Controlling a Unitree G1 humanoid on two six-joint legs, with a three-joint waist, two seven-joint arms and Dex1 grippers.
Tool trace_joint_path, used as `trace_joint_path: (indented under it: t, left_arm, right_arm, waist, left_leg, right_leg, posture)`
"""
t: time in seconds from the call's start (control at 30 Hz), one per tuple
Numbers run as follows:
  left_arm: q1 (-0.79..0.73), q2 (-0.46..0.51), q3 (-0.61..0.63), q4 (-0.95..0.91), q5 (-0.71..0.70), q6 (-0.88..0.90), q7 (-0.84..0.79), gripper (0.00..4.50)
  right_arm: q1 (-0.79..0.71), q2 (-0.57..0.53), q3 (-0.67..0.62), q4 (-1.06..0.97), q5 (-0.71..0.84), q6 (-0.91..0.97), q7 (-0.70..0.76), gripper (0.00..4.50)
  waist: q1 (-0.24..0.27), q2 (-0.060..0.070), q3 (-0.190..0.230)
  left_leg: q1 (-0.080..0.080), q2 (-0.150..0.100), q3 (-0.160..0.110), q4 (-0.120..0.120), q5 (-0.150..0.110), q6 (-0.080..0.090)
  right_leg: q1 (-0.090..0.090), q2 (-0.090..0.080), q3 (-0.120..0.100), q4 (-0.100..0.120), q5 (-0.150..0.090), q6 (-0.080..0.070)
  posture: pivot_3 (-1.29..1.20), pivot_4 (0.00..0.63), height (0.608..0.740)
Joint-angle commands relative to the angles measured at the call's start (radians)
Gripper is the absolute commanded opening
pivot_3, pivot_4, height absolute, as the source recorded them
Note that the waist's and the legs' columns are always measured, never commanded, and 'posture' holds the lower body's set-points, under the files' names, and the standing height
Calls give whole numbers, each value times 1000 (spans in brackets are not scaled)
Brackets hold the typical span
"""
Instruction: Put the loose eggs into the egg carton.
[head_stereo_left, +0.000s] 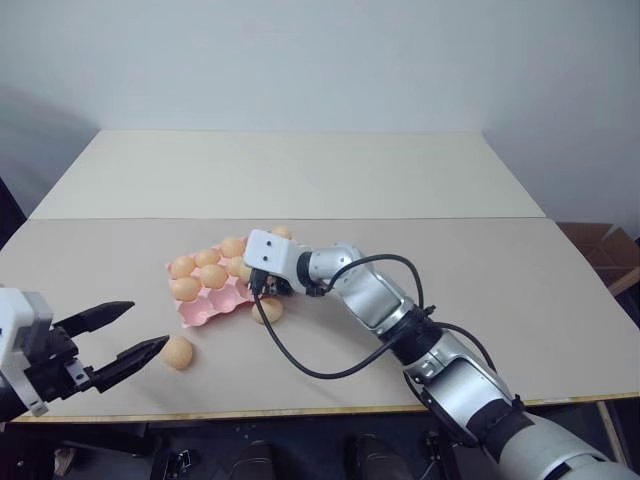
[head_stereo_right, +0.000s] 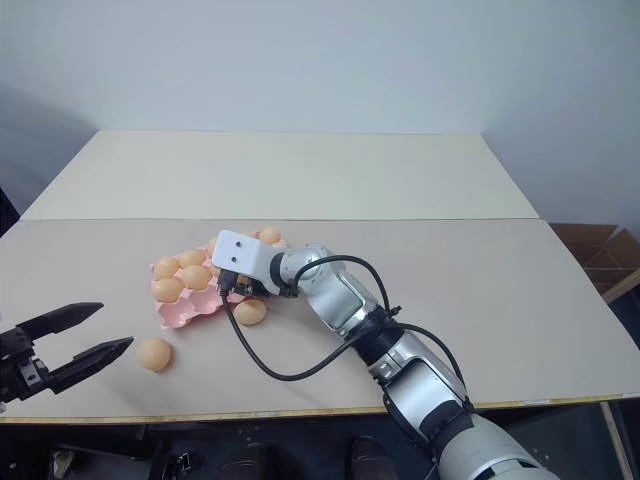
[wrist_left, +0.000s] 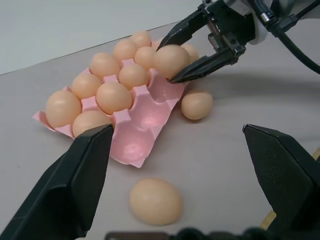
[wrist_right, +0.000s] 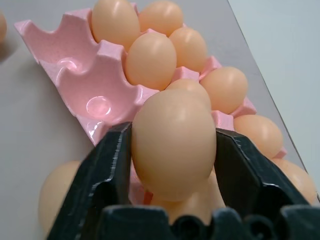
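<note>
- Right pincer (wrist_left: 197, 52) pinches one egg (wrist_right: 172, 142) between both fingers, held over the near edge of the egg carton (wrist_left: 150, 112); likely lining it up with an empty cup.
- Egg carton lies on the bench (head_stereo_left: 480, 270), mostly filled; a few cups on the side nearest the left pincer look empty.
- Two loose eggs remain on the bench: one (wrist_left: 196, 104) touching or just beside the carton's edge, under the right pincer, hard to tell which; the other (head_stereo_left: 179, 351) near the carton's corner, between carton and left pincer.
- Left pincer (head_stereo_left: 118, 338) spread wide, holding nothing, just beside that second egg, probably staged to grab it next.
</note>
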Motion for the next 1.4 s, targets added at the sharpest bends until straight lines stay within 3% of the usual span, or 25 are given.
trace_joint_path:
  t: [0.03,0.07,0.1,0.27,0.37,0.6,0.9,1.17,1.23,1.4]
  left_arm:
    - [0,0,16,-18,-12,-15,3,4500]
    - [-7,4,8,-17,-13,-15,5,4500]
    - [-16,8,-1,-14,-14,-14,6,4500]
    - [-63,29,-43,4,-11,-12,3,4500]
    - [-111,52,-89,30,-4,-17,-14,4500]
    - [-253,94,-229,100,28,-40,-48,4500]
    - [-240,159,-181,191,70,-53,-133,4500]
    - [-190,148,-144,173,72,-48,-146,4500]
    - [-201,150,-153,172,69,-47,-139,4500]
    - [-187,143,-142,149,66,-41,-136,4500]
  right_arm:
    - [-20,16,-30,-40,4,-24,-4,4037]
    - [-20,14,-40,-52,8,-21,-2,4408]
    - [-18,11,-56,-69,16,-16,-1,4487]
    - [8,-32,-144,-193,69,34,17,4487]
    - [46,-101,-270,-333,189,106,78,4487]
    - [216,-390,-480,-527,423,123,283,4487]
    - [493,-708,-671,-612,635,87,527,4487]
    - [564,-738,-682,-671,672,90,467,4487]
    - [561,-738,-674,-670,675,85,460,4487]
    - [562,-741,-665,-667,689,74,455,4487]
  waist:
    - [0,0,0]
    - [0,0,0]
    - [1,0,0]
    - [3,0,0]
    - [8,0,0]
    - [17,0,0]
    - [5,0,0]
    - [8,0,0]
    - [9,0,0]
    - [15,0,0]
  left_leg:
    - [0,0,0,0,0,0]
    - [0,0,0,0,0,0]
    - [0,0,0,0,0,0]
    - [0,0,0,0,0,0]
    - [0,0,0,0,0,0]
    - [0,-2,0,0,0,0]
    - [1,-1,0,-2,0,0]
    - [2,-2,1,-2,0,0]
    - [2,-2,1,-2,-4,-7]
    - [1,-2,1,-2,0,0]
  right_leg:
    - [0,0,0,0,0,0]
    - [0,0,0,0,0,0]
    - [0,0,0,0,0,0]
    - [0,0,0,0,0,0]
    - [1,0,0,-1,0,1]
    - [2,-2,0,-3,2,5]
    - [1,0,1,-3,2,5]
    - [1,-2,1,-2,-1,1]
    - [1,-2,1,-3,-1,1]
    - [1,-2,1,-4,-1,1]
  posture:
    - [0,150,740]
    - [0,150,740]
    - [0,150,740]
    - [0,150,740]
    - [0,150,740]
    - [0,150,740]
    - [0,150,740]
    - [0,150,740]
    - [0,150,740]
    - [0,150,740]
